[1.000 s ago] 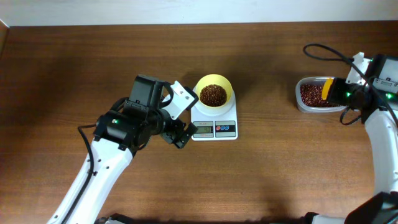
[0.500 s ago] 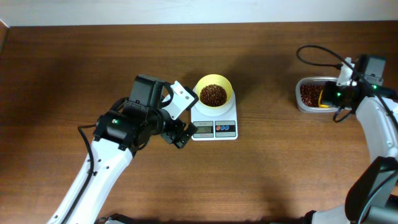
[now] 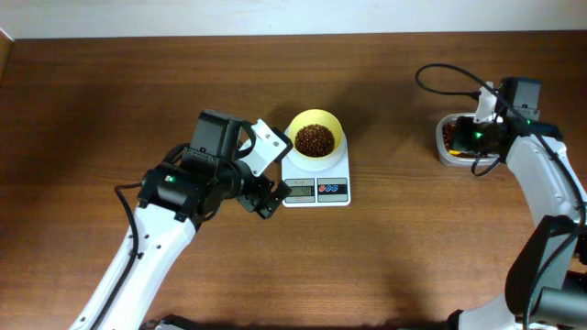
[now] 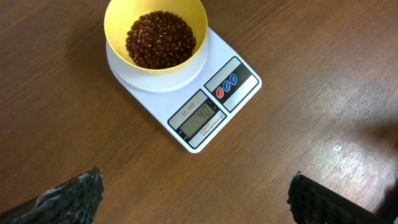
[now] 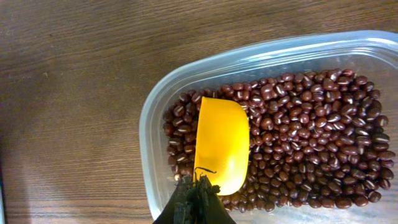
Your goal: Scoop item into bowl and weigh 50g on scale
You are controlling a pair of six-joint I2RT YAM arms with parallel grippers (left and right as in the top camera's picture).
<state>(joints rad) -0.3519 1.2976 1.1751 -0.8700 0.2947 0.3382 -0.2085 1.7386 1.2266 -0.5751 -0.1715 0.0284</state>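
We see the bowl (image 4: 115,25) of beans (image 4: 160,38) on the scale (image 4: 211,99), just ahead of our left gripper (image 4: 194,198), jaws wide apart; right gripper (image 5: 198,199) is clamped on the scoop (image 5: 221,146), amid beans in the tub (image 5: 149,124).

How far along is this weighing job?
Done: the bowl with beans sits on the scale, display reading 40. In hand: right gripper shut on the scoop, dipped in the tub; left gripper open near the scale. Left: topping up to target, if short.
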